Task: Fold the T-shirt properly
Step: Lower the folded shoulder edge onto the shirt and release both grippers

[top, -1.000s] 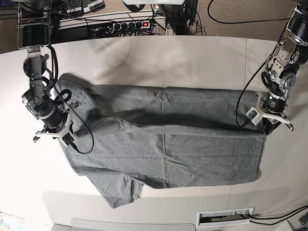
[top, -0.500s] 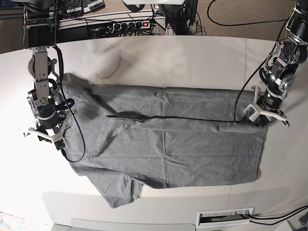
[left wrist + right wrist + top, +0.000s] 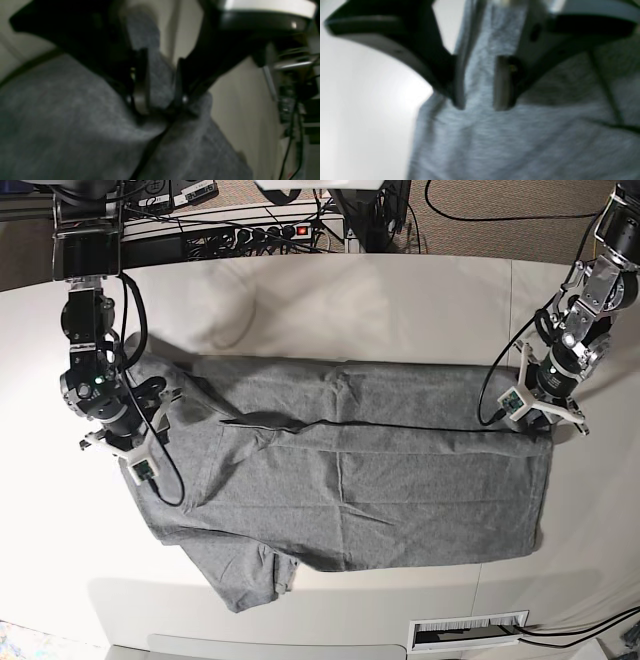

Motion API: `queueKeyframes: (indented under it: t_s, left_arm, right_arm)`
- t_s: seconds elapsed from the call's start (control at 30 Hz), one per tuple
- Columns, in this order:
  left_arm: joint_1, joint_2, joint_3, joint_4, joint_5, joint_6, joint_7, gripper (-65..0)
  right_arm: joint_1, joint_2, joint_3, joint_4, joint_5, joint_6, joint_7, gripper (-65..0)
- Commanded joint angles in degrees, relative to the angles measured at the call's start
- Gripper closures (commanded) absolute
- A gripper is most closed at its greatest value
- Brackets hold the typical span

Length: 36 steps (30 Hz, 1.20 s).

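White table (image 3: 400,300), T-shirt (image 3: 380,480) spread; power strip (image 3: 265,232) behind. Left gripper (image 3: 160,102) and right gripper (image 3: 476,105) jaws parted, cloth between.

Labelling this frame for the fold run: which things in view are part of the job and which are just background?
Part of the job:
- T-shirt, grey, spread on the table
- left gripper, jaws apart at the shirt's edge
- right gripper, jaws apart over the shirt

Just lying about:
- table
- power strip and cables behind the table
- vent grille
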Motion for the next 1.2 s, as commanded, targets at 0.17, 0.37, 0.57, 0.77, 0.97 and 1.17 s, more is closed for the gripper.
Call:
queueKeyframes:
  t_s: [0.17, 0.37, 0.57, 0.77, 0.97, 1.17]
  left_arm:
    - [-0.79, -0.90, -0.37, 2.60, -1.01, -3.06, -0.72, 0.0]
    - [-1.95, -0.98, -0.37, 2.84, 5.14, -6.62, 4.83, 0.0]
    - [-3.45, -1.68, -0.37, 2.84, 6.21, -7.41, 9.07, 0.0]
    - [-3.10, -1.88, -0.37, 2.84, 1.49, -16.52, 11.15, 0.0]
    - [-3.02, -2.51, -0.37, 2.84, -5.35, -23.15, 14.67, 0.0]
    - [-0.09, -6.14, -0.33, 2.84, -10.27, -28.85, 15.19, 0.0]
  right_arm:
    - [0.98, -0.50, -0.87, 1.07, 1.05, 1.51, 0.90, 0.0]
    - [0.94, -0.46, -4.70, 1.05, 1.03, 1.51, -2.93, 0.0]
    - [0.94, -0.39, -5.49, 1.05, 1.03, 1.51, -4.83, 0.0]
    - [0.15, -0.35, -5.53, 0.98, 1.03, 2.12, -13.60, 0.0]
    - [-3.06, -0.33, -5.53, 0.98, 1.03, 4.37, -15.74, 0.0]
    - [-6.10, 1.29, -5.53, 1.01, 1.11, 5.49, -19.93, 0.0]
